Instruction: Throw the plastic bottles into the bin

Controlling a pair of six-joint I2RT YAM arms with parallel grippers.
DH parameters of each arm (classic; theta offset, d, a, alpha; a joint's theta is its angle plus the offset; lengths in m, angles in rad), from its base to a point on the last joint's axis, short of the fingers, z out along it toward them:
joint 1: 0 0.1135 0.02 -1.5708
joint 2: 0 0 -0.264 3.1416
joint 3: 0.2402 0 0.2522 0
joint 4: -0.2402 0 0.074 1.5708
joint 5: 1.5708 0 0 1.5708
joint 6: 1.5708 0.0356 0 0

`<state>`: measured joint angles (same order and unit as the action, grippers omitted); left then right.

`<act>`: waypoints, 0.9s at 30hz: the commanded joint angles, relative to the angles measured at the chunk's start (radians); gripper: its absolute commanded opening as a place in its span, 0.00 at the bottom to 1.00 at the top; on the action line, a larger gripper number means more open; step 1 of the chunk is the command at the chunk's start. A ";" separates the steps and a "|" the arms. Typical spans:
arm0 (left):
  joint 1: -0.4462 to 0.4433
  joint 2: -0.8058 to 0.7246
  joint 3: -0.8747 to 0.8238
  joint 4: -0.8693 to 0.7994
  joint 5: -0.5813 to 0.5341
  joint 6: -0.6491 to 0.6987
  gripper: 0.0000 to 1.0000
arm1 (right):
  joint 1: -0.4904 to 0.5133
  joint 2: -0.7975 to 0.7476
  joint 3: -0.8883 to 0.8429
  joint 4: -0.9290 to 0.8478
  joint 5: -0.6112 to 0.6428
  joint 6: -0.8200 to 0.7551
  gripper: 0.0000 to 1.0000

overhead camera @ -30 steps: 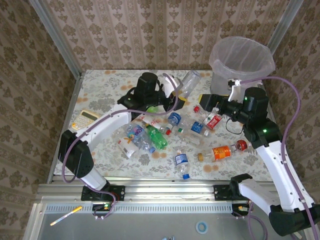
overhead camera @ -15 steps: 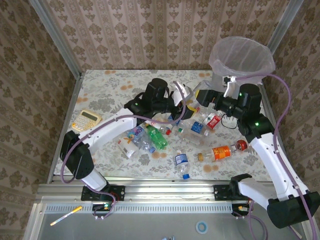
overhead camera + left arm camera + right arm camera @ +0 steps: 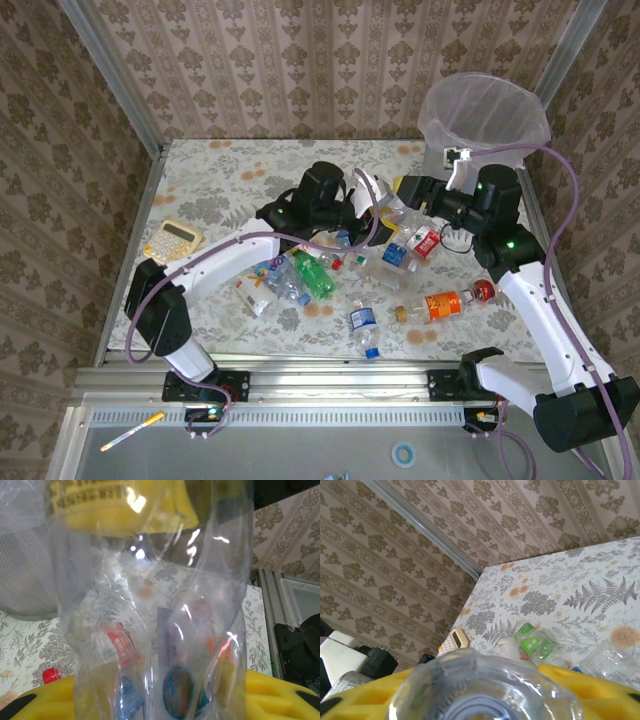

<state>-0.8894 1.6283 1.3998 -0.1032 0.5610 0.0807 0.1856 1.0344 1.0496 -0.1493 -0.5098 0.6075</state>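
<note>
A clear plastic bottle (image 3: 388,203) hangs above the table between both arms. My left gripper (image 3: 370,200) is shut on one end and my right gripper (image 3: 408,192) is closed on the other. In the left wrist view the bottle (image 3: 150,605) stands between my yellow fingers (image 3: 280,695), with the right gripper's yellow finger (image 3: 125,505) pressed on it above. In the right wrist view its round end (image 3: 485,690) sits between the yellow fingers (image 3: 590,680). The bin (image 3: 440,125), grey with a translucent bag, stands at the back right. Several more bottles lie mid-table, among them a green one (image 3: 313,272) and an orange one (image 3: 443,303).
A yellow calculator (image 3: 172,240) lies near the left edge of the table, also visible as the calculator (image 3: 455,639) in the right wrist view. A blue-labelled bottle (image 3: 365,325) lies near the front edge. A metal frame and patterned walls border the table.
My left gripper carried the clear bottle right and down toward the right gripper. The right gripper moved in from beside the bin and closed its wide-open jaws on the bottle.
</note>
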 commanded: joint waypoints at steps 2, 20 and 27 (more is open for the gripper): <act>-0.014 -0.004 0.001 0.054 0.067 0.013 0.53 | -0.008 -0.002 0.004 -0.010 0.023 0.014 0.44; 0.254 -0.211 -0.300 0.533 0.138 -0.440 1.00 | -0.016 -0.154 0.088 -0.190 0.334 -0.283 0.37; 0.306 -0.402 -0.388 0.267 -0.101 -0.332 1.00 | -0.016 -0.196 0.081 -0.056 0.498 -0.512 0.38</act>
<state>-0.5938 1.2980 1.0416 0.2459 0.5762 -0.2691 0.1761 0.8619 1.1126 -0.3000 -0.1284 0.2424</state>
